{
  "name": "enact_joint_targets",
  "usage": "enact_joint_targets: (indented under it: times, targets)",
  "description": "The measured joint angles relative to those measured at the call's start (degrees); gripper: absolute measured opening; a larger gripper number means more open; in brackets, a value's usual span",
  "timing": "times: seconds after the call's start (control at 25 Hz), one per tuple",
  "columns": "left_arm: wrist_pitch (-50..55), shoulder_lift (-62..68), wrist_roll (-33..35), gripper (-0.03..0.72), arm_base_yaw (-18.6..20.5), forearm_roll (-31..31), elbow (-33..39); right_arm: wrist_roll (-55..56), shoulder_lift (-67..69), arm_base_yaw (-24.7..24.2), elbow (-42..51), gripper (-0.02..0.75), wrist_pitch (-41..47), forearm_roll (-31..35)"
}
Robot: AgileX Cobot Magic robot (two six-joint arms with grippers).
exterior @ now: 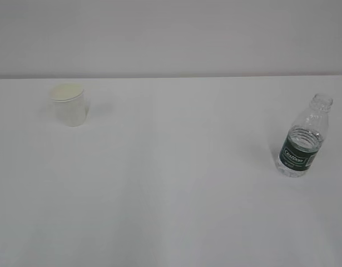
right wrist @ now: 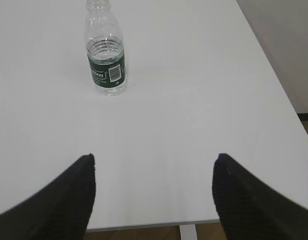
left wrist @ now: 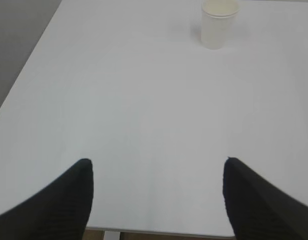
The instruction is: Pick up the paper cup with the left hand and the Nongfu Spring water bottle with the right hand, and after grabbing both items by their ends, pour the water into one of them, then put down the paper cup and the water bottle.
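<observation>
White desk (exterior: 171, 183) fills the scene, with a pale wall behind it. On its far left stands the paper cup (exterior: 69, 104), upright; well apart on the right stands the water bottle (exterior: 303, 139), upright, capless, partly filled.

Neither arm shows in the exterior view. Each wrist view shows its own tool near the desk's front edge: the left tool (left wrist: 158, 200) and the right tool (right wrist: 154, 197) both have their jaws spread wide, gripping nothing.

The step in hand looks like the reach, with both grasps not yet made. The cup sits right of the left tool's centre line and the bottle left of the right tool's, so each approach wants re-centring. Grip the cup gently and the bottle low, keeping it upright.
</observation>
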Motion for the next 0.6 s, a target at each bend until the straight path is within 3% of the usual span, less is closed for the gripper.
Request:
enact_joint_targets:
  times: [0.6]
  targets:
    - [0.00, 0.00, 0.00, 0.520, 0.00, 0.00, 0.00, 0.00, 0.00, 0.00, 0.00, 0.549, 0.00, 0.00]
